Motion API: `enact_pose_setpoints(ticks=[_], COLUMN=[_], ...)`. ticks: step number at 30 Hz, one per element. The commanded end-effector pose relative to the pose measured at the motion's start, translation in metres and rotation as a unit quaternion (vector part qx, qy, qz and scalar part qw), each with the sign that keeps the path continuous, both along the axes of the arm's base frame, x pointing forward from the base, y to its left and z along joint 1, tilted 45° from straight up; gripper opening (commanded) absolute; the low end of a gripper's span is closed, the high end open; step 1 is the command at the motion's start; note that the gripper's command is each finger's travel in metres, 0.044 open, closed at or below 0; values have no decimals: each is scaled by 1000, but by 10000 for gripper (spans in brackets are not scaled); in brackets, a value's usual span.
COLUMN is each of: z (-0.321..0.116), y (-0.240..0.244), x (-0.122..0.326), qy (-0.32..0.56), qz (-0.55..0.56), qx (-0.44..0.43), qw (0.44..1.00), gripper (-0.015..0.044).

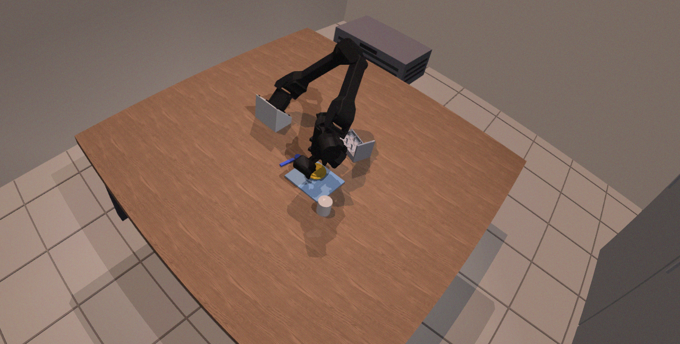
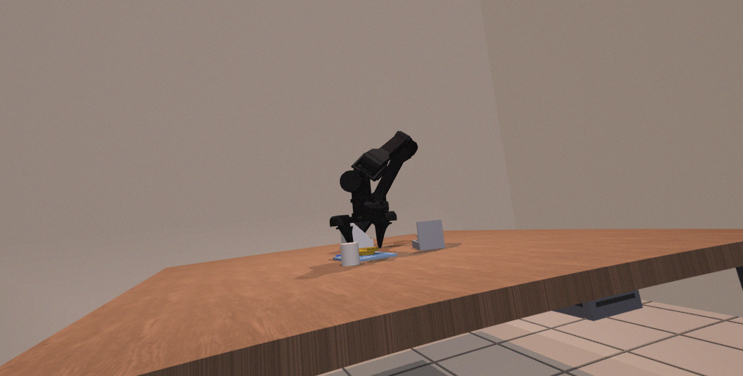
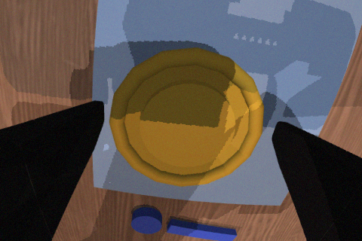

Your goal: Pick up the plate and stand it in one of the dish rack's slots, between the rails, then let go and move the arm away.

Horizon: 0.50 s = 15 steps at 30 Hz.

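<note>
The yellow round plate [image 1: 320, 172] [image 2: 367, 251] [image 3: 185, 147] lies flat on a light blue board [image 1: 335, 182] [image 2: 387, 256] [image 3: 181, 19]. My gripper [image 2: 365, 245] [image 3: 192, 122] is open and points down low over the plate. In the wrist view one finger is on each side of the plate, with a gap at both sides; nothing is held. The dish rack [image 1: 363, 151] [image 2: 430, 234], grey with a raised end panel, stands beside the arm, right of the board in the top view. The arm partly hides its slots there, and its panel hides them in the exterior view.
A white cup [image 1: 324, 207] [image 2: 349, 255] stands at the board's near corner. A blue spoon lies beside the board. A grey wedge-shaped stand [image 1: 270, 116] [image 2: 361, 238] is near the arm's base.
</note>
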<state>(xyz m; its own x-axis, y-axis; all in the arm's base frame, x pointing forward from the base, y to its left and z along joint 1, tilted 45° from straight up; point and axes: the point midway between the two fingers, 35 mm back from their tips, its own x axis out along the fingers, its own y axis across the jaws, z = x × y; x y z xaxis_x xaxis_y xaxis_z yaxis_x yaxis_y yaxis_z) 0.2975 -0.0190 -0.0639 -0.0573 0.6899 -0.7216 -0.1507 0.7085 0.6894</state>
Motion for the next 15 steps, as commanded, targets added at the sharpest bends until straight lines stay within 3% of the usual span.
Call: enact_pose_setpoints(ticks=[1, 15], z=[-7, -7], y=[8, 8], x=[-4, -4], qy=[8, 8], qz=[-1, -1], qx=[6, 6], qw=[1000, 1000], gripper=[400, 362])
